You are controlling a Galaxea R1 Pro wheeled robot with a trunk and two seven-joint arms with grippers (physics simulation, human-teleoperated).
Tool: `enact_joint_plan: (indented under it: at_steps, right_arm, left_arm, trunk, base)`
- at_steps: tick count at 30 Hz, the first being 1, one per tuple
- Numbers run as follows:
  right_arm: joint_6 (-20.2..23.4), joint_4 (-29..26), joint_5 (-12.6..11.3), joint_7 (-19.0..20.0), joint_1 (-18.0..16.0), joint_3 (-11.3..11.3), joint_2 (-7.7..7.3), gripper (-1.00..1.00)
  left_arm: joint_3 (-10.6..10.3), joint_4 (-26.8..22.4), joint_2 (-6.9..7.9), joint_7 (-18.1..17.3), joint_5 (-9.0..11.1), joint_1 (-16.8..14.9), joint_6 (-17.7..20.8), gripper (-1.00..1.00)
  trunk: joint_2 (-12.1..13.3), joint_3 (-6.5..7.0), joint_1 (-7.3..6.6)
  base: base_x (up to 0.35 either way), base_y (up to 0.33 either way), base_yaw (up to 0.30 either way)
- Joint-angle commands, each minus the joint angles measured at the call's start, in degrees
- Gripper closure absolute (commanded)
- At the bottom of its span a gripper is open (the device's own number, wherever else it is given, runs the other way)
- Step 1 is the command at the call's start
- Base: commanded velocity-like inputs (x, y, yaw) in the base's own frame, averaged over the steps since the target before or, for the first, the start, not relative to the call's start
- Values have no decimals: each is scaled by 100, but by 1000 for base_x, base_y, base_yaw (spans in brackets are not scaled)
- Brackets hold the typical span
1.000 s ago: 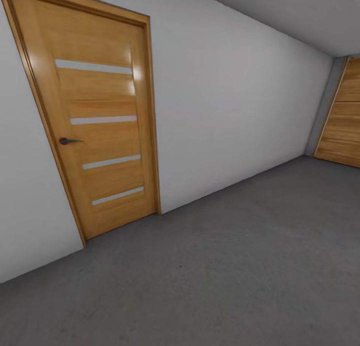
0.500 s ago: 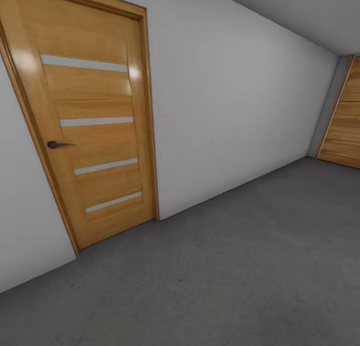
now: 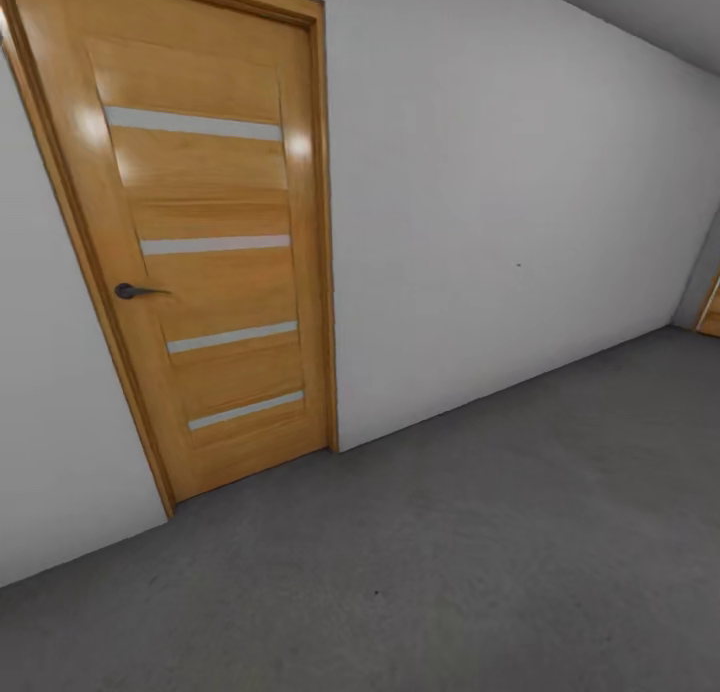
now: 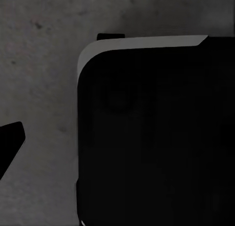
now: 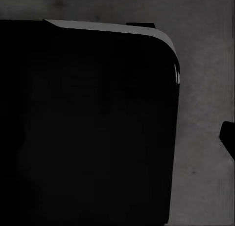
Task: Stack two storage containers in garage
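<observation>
The two storage containers are out of view. I am over the dark grey concrete floor (image 3: 480,562) of the garage, facing a pale wall (image 3: 500,192). In the left wrist view one dark fingertip (image 4: 10,138) sits at the picture's edge over the floor (image 4: 39,64), far from the middle, with nothing held. In the right wrist view one fingertip (image 5: 227,135) likewise sits at the edge over bare floor (image 5: 200,89). Each gripper's other finger is lost against my black base (image 4: 156,138).
A shut wooden door (image 3: 200,242) with pale stripes and a dark handle (image 3: 130,291) stands in the wall at the left. A sliver of a second wooden door (image 3: 712,314) shows at the far right. My black base (image 5: 88,123) lies under both wrists.
The whole head view has shifted: the camera turned left, so the striped door sits a little further right and the far wooden door has slid almost off the right edge.
</observation>
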Motion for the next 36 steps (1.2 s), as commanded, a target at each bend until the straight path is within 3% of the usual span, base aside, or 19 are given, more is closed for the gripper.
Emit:
enact_joint_plan:
  at_steps: [1,36]
  right_arm:
    - [-27,12,6,3,-5,3,1,-100]
    - [-28,12,-1,1,-5,3,3,-100]
  left_arm:
    - [2,-1,0,3,7,-1,-15,-100]
    - [2,-1,7,5,7,-1,-15,-100]
  trunk:
    - [-2,-5,3]
    - [-2,-5,3]
  base:
    - [307,-115,267]
    - [305,-123,266]
